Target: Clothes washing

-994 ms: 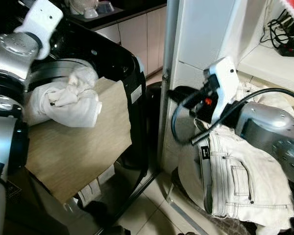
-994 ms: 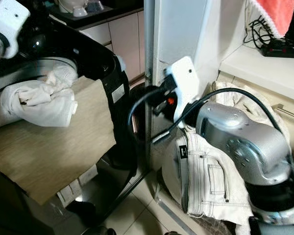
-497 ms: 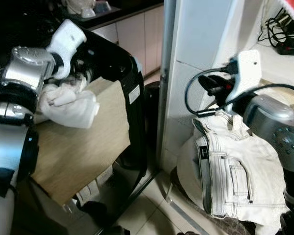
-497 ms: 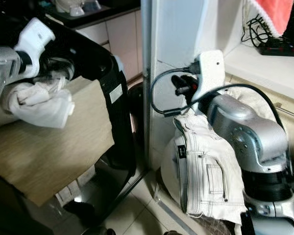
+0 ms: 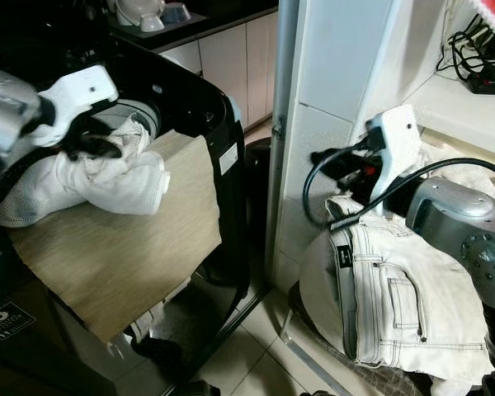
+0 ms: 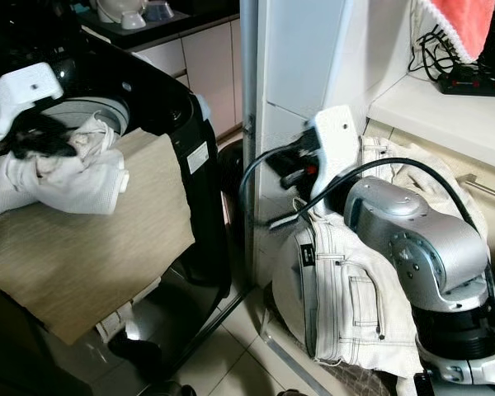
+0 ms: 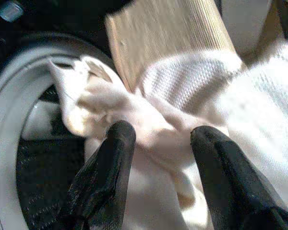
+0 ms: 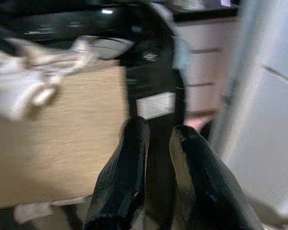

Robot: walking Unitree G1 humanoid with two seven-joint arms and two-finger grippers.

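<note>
A: What has changed in the last second?

B: The left gripper [image 7: 158,139] has come down from above the washer [image 5: 206,107] onto the white clothes [image 5: 107,177]. Its fingers [image 7: 110,158] are apart and straddle a fold of the cloth. They are not closed on it.

A: Where do the clothes lie?

B: Heaped at the drum rim [image 7: 9,96], half on the tan cardboard leaning over the washer's front. None has dropped fully into the drum.

A: And the right arm?

B: It rose half a second ago and has sunk again. The right gripper [image 8: 156,139] hangs by the pale jeans [image 5: 396,305], its fingers close together and empty.

A: What does this mean for the task?

B: Loading seems under way. A grasp or a push into the drum looks likely next.
</note>
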